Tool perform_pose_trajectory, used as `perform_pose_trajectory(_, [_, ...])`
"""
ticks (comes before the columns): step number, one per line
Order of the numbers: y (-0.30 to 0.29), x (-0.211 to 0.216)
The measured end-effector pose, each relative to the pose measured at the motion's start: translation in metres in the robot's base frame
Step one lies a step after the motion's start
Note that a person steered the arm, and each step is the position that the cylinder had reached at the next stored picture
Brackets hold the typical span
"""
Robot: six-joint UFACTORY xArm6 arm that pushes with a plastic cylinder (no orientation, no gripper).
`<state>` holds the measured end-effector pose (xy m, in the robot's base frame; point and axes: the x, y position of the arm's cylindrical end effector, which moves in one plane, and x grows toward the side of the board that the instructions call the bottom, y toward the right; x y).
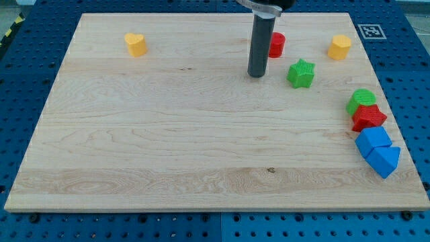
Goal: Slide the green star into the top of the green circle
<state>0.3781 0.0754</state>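
Observation:
The green star (301, 73) lies on the wooden board towards the view's upper right. The green circle (361, 100) sits near the board's right edge, below and right of the star, touching the red star (369, 118) beneath it. My tip (255, 75) rests on the board just left of the green star, with a small gap between them. The rod partly hides a red block (277, 45) behind it.
A yellow heart-like block (136, 44) sits at the upper left and a yellow hexagon-like block (340, 47) at the upper right. Two blue blocks (377, 149) are stacked along the right edge below the red star. The board (168, 134) lies on a blue pegboard.

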Motion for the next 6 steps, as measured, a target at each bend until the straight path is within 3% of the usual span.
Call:
perform_pose_trajectory(2, [0.110,0.001])
perform_pose_trajectory(4, [0.109,-0.024])
perform_pose_trajectory(6, [0.145,-0.004])
